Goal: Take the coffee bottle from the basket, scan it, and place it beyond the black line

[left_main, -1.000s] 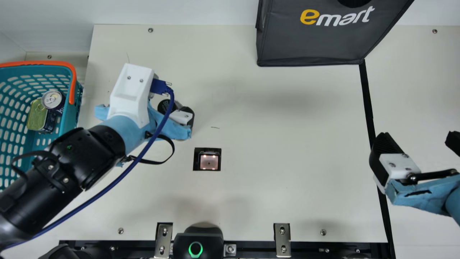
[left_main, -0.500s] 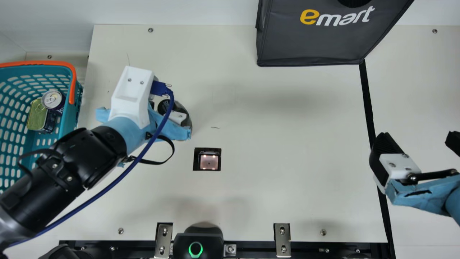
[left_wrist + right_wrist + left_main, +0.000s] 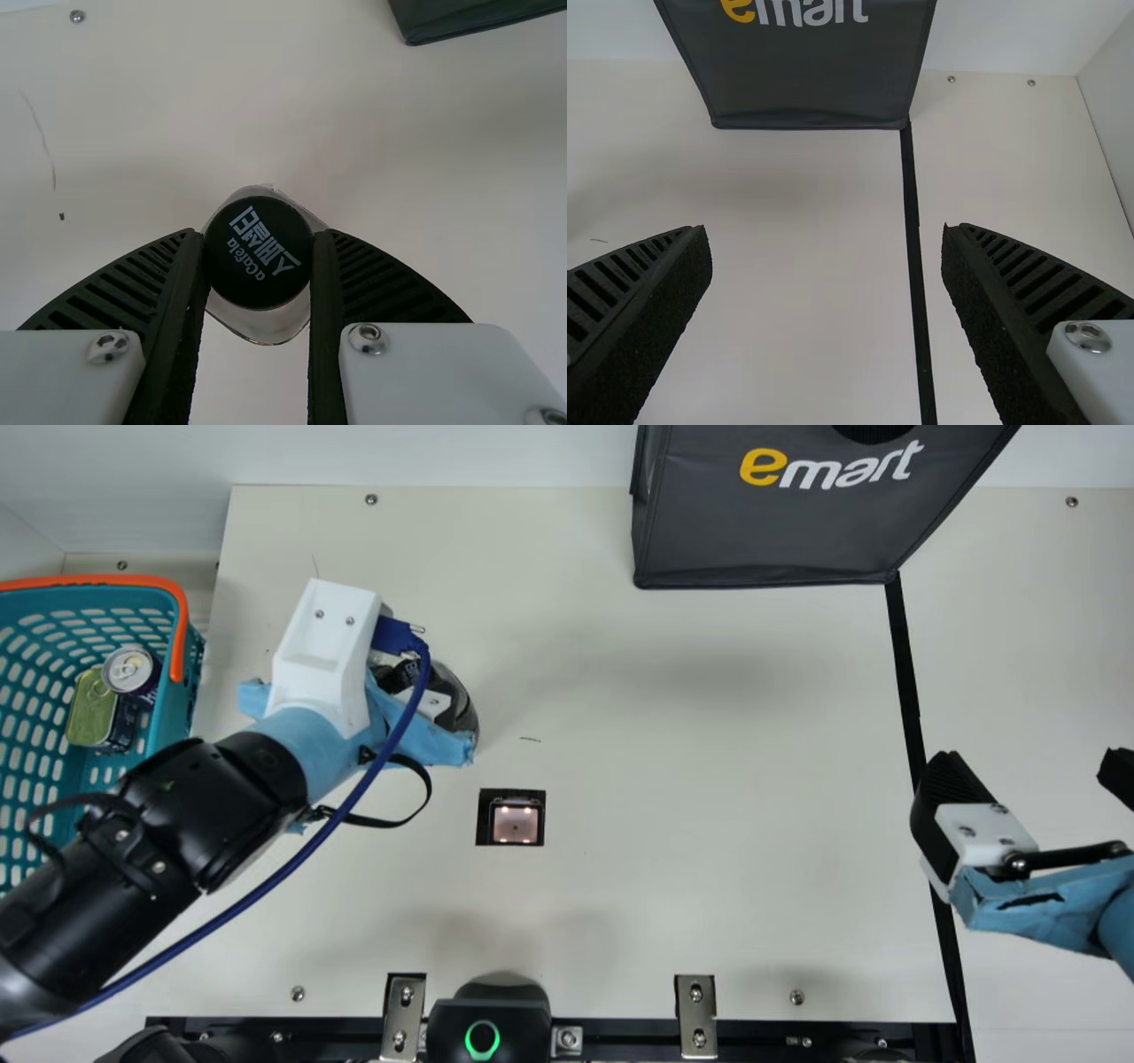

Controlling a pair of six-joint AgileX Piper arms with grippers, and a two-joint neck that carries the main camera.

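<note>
Scanner (image 3: 516,828) sits nearest. Right jaws: spread, empty, well apart from it. Beyond the scanner, toward the basket (image 3: 182,704), the left jaws, the nearer pair, grip the coffee bottle (image 3: 257,252) by its cap; long axis judged roughly upright, in line with them.

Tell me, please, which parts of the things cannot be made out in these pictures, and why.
- Bottle, its base: left wrist view, hidden under its cap and shoulders; whether it touches the table, I cannot tell.
- Basket, its left side: main view, cut off by the left edge; its near corner, behind the left arm.
- Bag, its top: main view, cut off by the upper edge.
</note>
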